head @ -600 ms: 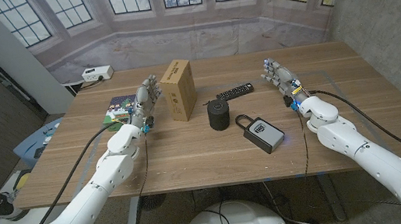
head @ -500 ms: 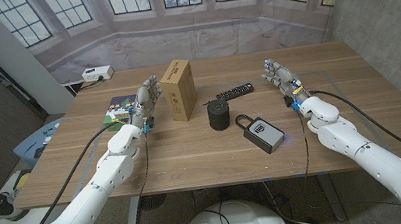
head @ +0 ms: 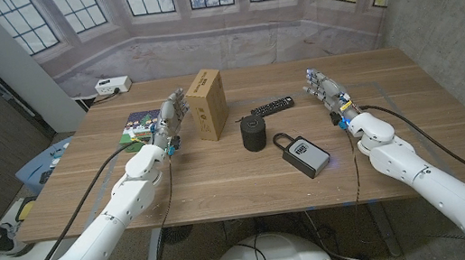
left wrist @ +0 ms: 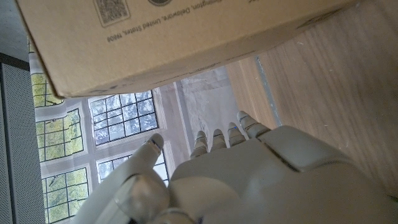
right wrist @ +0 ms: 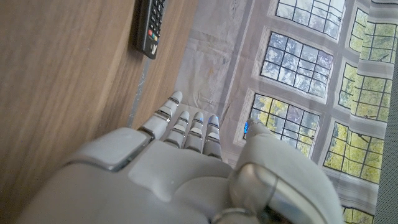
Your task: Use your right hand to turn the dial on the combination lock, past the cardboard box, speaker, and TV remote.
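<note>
Cardboard box (left wrist: 186,37) print includes "United States".

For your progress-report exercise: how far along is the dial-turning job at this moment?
Nothing looks done yet. The right hand stands open beside the TV remote, apart from the combination lock, which lies untouched near the speaker. Left: reach the lock and turn its dial. The left hand waits by the cardboard box.

Colourful booklet (head: 138,122), white power strip (head: 111,85)

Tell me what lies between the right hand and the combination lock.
In the head view only bare wooden table lies between the right hand and the combination lock. The TV remote and speaker sit off to the side, toward the robot's left.
</note>
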You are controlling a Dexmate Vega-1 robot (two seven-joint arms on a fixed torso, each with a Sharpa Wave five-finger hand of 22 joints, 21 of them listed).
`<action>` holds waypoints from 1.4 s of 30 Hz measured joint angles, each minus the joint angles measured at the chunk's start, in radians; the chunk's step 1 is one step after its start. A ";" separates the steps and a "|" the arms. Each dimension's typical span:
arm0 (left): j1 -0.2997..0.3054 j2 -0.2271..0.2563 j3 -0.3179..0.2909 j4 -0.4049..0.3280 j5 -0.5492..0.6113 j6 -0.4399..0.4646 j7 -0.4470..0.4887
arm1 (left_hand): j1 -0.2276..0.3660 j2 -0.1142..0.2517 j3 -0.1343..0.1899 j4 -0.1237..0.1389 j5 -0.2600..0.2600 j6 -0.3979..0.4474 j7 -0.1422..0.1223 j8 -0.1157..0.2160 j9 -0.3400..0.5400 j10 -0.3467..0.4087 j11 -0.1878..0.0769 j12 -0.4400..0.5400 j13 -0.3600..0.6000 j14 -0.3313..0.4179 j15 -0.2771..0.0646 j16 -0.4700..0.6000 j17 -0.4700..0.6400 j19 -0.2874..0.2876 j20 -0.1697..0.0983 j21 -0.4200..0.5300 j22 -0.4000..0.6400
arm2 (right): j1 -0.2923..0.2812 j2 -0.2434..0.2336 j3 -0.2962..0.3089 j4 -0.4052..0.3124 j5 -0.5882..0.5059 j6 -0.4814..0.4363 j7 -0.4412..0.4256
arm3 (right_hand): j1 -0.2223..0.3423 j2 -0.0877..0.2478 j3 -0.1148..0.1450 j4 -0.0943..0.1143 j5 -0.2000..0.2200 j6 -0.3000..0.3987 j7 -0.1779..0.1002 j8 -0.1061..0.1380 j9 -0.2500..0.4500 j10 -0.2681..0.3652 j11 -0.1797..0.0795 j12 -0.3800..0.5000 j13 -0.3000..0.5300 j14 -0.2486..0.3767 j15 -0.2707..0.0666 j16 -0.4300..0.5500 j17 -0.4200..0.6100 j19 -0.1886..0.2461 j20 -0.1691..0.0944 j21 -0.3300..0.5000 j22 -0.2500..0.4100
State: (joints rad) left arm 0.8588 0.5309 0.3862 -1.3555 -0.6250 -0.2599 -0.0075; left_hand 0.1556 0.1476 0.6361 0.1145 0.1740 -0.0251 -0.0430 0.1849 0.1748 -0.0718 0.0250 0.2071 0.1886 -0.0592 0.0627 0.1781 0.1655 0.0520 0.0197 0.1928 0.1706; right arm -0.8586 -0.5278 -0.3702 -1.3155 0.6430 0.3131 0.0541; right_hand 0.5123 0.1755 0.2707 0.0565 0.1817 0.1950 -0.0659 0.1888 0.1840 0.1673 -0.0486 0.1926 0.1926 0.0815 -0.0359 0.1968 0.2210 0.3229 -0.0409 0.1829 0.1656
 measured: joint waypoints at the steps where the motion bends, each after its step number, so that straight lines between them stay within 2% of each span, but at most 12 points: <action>1: 0.000 0.001 0.000 0.000 0.000 0.001 -0.001 | 0.000 0.000 0.000 0.000 0.000 0.000 0.000 0.000 0.000 0.000 0.000 0.000 0.000 0.000 0.000 0.000 0.000 0.000 0.000 0.000 0.000 | -0.002 -0.003 -0.001 -0.006 -0.004 -0.003 -0.003 | 0.000 0.000 0.003 -0.003 0.000 0.000 0.000 0.000 0.000 0.000 0.000 0.000 -0.001 0.000 0.000 0.000 0.000 0.000 0.000 0.000 0.000; 19: -0.007 0.003 0.004 0.026 0.002 -0.013 -0.031 | 0.005 0.005 0.004 -0.004 0.000 0.000 0.000 0.000 0.000 0.000 0.000 0.000 0.000 0.000 0.000 0.000 0.000 0.000 0.000 0.000 0.000 | -0.033 -0.070 -0.025 -0.123 -0.093 -0.048 -0.056 | 0.000 0.000 0.008 -0.008 0.000 0.000 0.000 0.000 0.000 0.000 0.000 0.000 -0.002 -0.001 0.001 0.000 -0.003 0.000 0.000 0.000 0.000; 31: -0.026 -0.024 0.013 0.072 0.012 -0.045 -0.037 | 0.005 0.005 0.008 -0.008 0.000 0.015 0.000 0.000 0.000 0.000 0.000 0.000 0.000 0.000 0.000 0.000 0.000 0.005 0.005 0.000 0.000 | -0.052 -0.118 -0.030 -0.199 -0.151 -0.083 -0.087 | 0.005 -0.005 0.009 -0.018 0.000 0.005 0.006 0.000 0.000 0.005 0.005 0.000 -0.002 -0.001 0.001 0.005 -0.001 0.000 0.000 0.000 0.000; 39: -0.042 -0.048 0.018 0.111 0.015 -0.071 -0.044 | 0.005 0.005 0.012 -0.012 0.000 0.041 0.013 0.011 0.000 0.004 0.004 0.000 0.000 0.000 0.000 0.000 0.000 0.005 0.005 0.000 0.000 | -0.062 -0.159 -0.033 -0.261 -0.203 -0.115 -0.112 | -0.016 -0.024 -0.003 -0.005 -0.005 0.016 0.016 0.004 0.000 0.015 0.003 0.004 -0.002 -0.001 0.001 0.008 0.000 0.000 0.000 0.000 0.000; 42: -0.045 -0.052 0.019 0.118 0.015 -0.077 -0.046 | 0.005 0.005 0.012 -0.012 0.000 0.047 0.007 0.011 0.000 0.004 0.004 0.000 0.000 0.000 0.000 0.000 0.000 0.005 0.005 0.000 0.000 | -0.065 -0.173 -0.035 -0.283 -0.221 -0.130 -0.117 | -0.023 -0.025 -0.007 -0.001 -0.005 0.016 0.016 0.004 0.000 0.016 0.005 0.004 -0.002 -0.001 0.001 0.008 0.000 0.000 0.000 0.000 0.000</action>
State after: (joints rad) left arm 0.8135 0.4791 0.4052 -1.2371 -0.6099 -0.3367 -0.0538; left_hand 0.1607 0.1527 0.6484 0.1020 0.1740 0.0215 -0.0358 0.1963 0.1745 -0.0679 0.0288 0.2070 0.1883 -0.0591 0.0626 0.1781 0.1653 0.0572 0.0250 0.1928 0.1703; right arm -0.9236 -0.7008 -0.4051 -1.5989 0.4224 0.1835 -0.0634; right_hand 0.4889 0.1503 0.2632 0.0553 0.1768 0.2110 -0.0497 0.1926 0.1837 0.1835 -0.0435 0.1964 0.1906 0.0809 -0.0353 0.2044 0.2210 0.3227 -0.0409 0.1829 0.1653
